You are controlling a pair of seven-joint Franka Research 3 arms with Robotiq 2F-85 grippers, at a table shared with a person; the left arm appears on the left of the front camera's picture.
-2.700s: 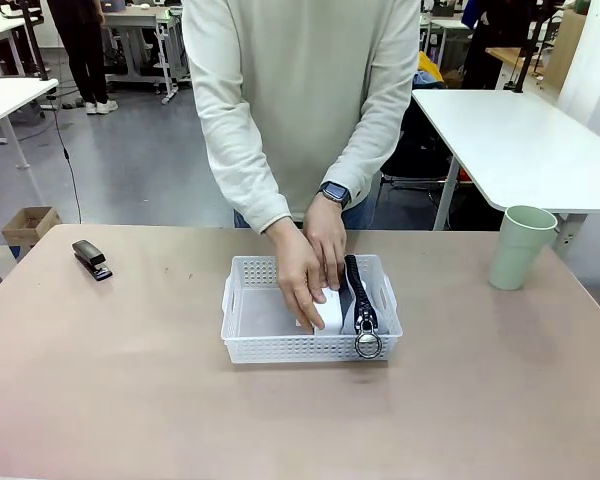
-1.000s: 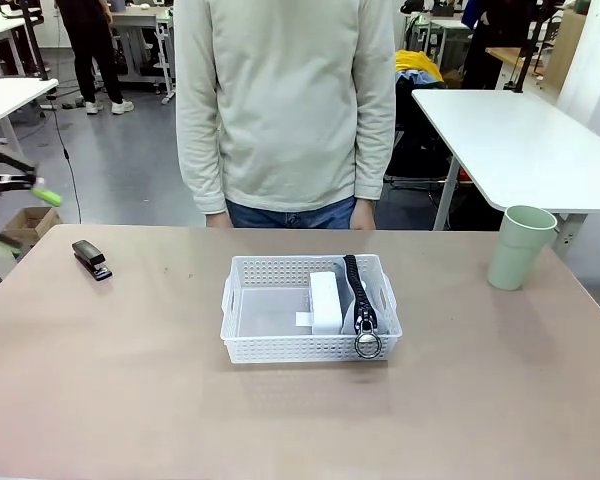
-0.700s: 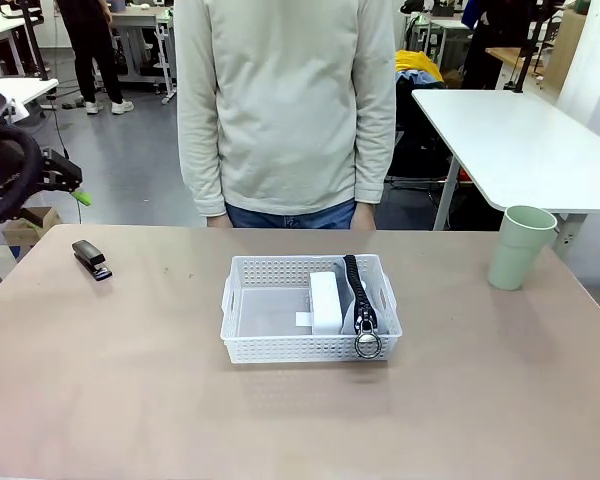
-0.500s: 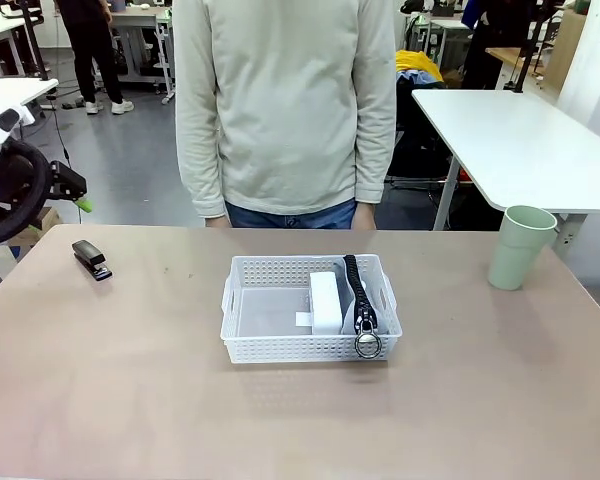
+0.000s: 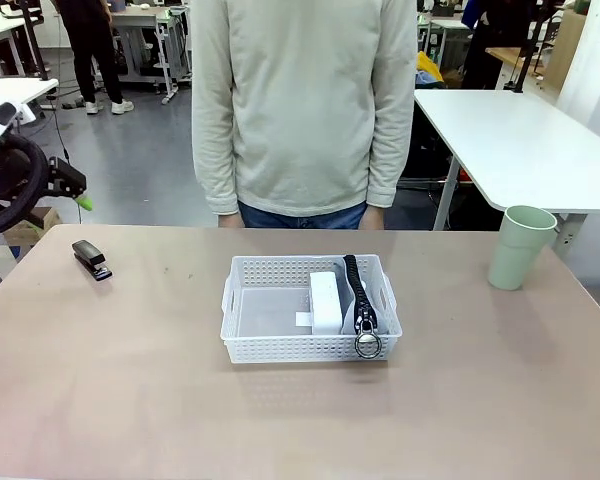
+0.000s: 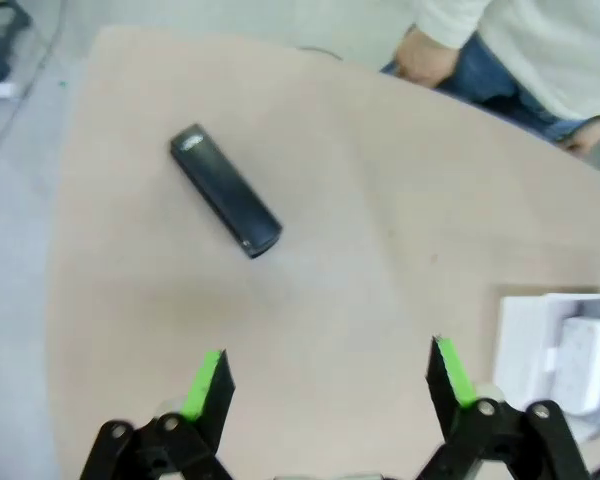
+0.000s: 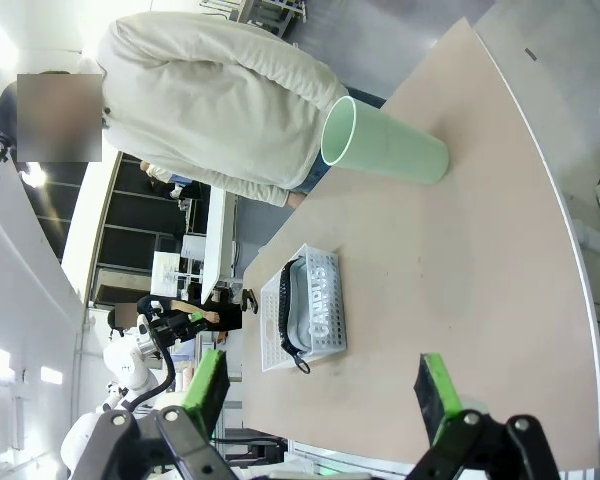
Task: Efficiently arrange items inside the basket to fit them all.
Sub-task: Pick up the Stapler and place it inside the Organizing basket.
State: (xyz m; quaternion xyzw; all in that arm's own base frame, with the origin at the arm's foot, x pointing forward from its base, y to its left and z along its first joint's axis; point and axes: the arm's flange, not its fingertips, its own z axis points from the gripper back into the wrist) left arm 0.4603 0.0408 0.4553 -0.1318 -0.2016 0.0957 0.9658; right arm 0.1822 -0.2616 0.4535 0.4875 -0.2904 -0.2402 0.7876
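Currently left pincer (image 6: 328, 358), right pincer (image 7: 322, 365) gape empty; perforated white basket (image 5: 290, 350) holds pouch (image 5: 358, 298), white block (image 5: 325, 300).

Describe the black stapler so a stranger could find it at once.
Start at the white basket in the middle of the table. Toward its far left corner lies the stapler, alone: low and black, unlike the tall green cup at the right.

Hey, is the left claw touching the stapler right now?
Apart. The left wrist view shows bare table between the open left claw and the stapler.
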